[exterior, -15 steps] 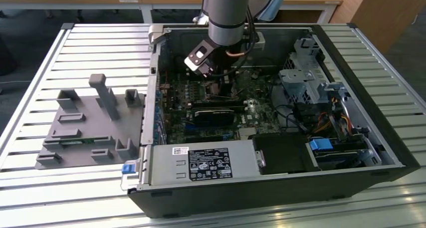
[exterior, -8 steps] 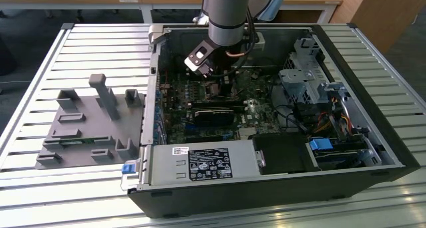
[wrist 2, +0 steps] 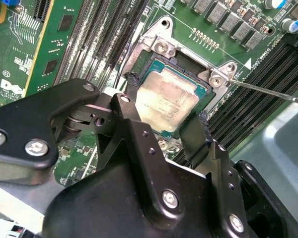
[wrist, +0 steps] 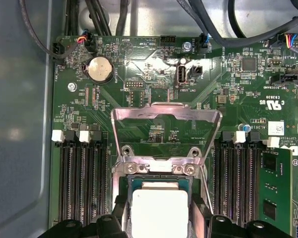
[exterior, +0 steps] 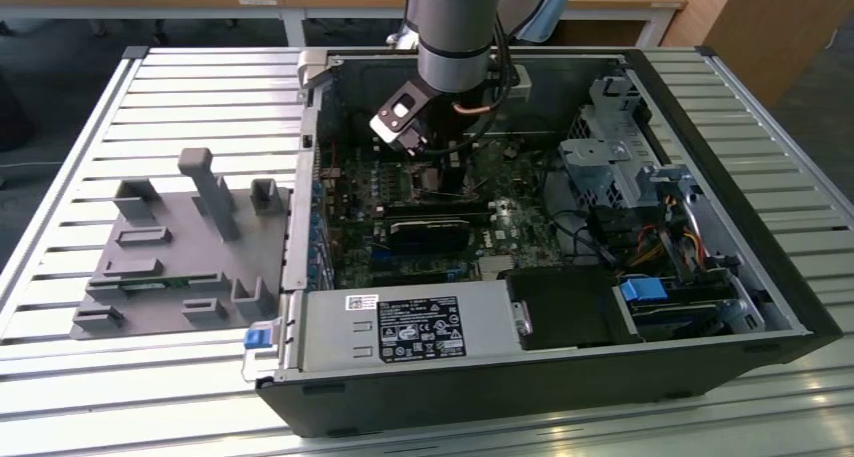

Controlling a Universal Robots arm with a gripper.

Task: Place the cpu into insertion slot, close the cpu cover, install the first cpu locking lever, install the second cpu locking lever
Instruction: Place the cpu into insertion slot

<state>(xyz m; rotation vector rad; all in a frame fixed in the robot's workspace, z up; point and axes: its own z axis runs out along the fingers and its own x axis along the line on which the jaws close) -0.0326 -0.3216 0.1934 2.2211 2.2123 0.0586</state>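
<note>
The black two-fingered gripper (wrist 2: 165, 103) reaches down into the open black computer case (exterior: 561, 392) and straddles the cpu (wrist 2: 166, 96), a small flat square chip with a dull silver-beige metal face on a green base. Its fingers (wrist 2: 130, 87) stand open at two opposite edges of the chip. The cpu lies directly between the fingertips, within the insertion slot (wrist 2: 148, 62), a small dark square socket with a thin silver metal rim and screws at its corners. Whether the chip is fully seated cannot be told. The socket sits in the green circuit board (wrist: 139, 104), between banks of long black memory slots (wrist: 82, 183). In the first wrist view the chip's face looks pale and smooth. It lies just beside the hinge of the cpu cover (wrist: 166, 116), a thin silver metal frame plate with a cut-out window, which stands raised and open, clear of the socket. A thin steel rod (wrist 2: 268, 92) runs out from one corner of the rim.
</note>
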